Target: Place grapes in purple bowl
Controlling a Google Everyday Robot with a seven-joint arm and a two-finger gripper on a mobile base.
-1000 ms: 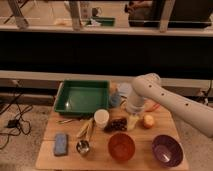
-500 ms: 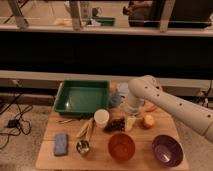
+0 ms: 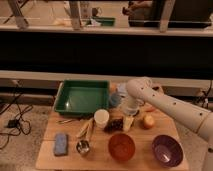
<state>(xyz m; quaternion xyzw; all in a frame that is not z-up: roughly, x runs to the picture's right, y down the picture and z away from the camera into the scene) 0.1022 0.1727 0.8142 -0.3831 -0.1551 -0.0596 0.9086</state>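
- The wooden table (image 3: 50, 156) carries everything; the gripper (image 3: 128, 119) hangs low over its middle, close to the surface.
- The white arm (image 3: 170, 107) reaches in from the right and bends down at the elbow. Over the last second it has lowered the gripper steadily from above the table's middle towards the grapes.
- The green tray (image 3: 82, 97) sits to the gripper's left and further back, well apart from it.
- The purple bowl (image 3: 167, 150) stands to the gripper's right and nearer the front edge, well apart. It looks empty, so we judge that the placing is all ahead of us.
- The orange-red bowl (image 3: 122, 146) lies just in front of the gripper, closer to it than the purple bowl is. We must carry the grapes past it to the right.
- The white cup (image 3: 101, 118) stands near the gripper's left side.
- The grapes (image 3: 116, 124) lie on the table just beside the gripper, at its lower left, between it and the cup. They have not moved during the descent.
- The yellow-orange fruit (image 3: 148, 121) rests near the gripper's right.
- We cannot tell whether the gripper is released or clenched, or whether it touches the grapes. We read this as the reach ending and the grasp about to begin.
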